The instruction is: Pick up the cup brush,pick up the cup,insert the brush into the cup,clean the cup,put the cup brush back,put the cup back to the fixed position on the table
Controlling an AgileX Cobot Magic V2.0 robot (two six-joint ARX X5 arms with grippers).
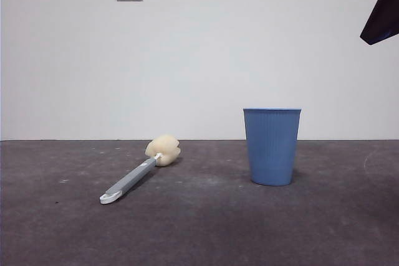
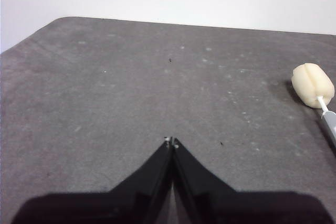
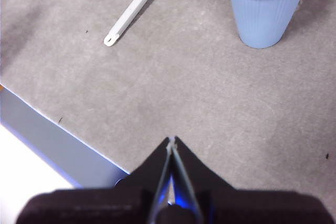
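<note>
Cup brush point(image 1: 138, 172) flat beside upright cup point(image 1: 272, 146); grippers seemingly closed, clear

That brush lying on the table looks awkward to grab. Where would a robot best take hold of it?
Probably mid-handle, coming straight down from above. The brush lies flat on the table, so only its top is free. The slim grey handle would fit between the jaws closing across its width; the soft sponge head would squash. The left tool, jaws shut, is nearest the sponge end.

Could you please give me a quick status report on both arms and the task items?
Left tool and right tool shut, empty, above the table. Cup brush lying flat, untouched. Cup upright beside it, apart. Nothing in the way.
</note>
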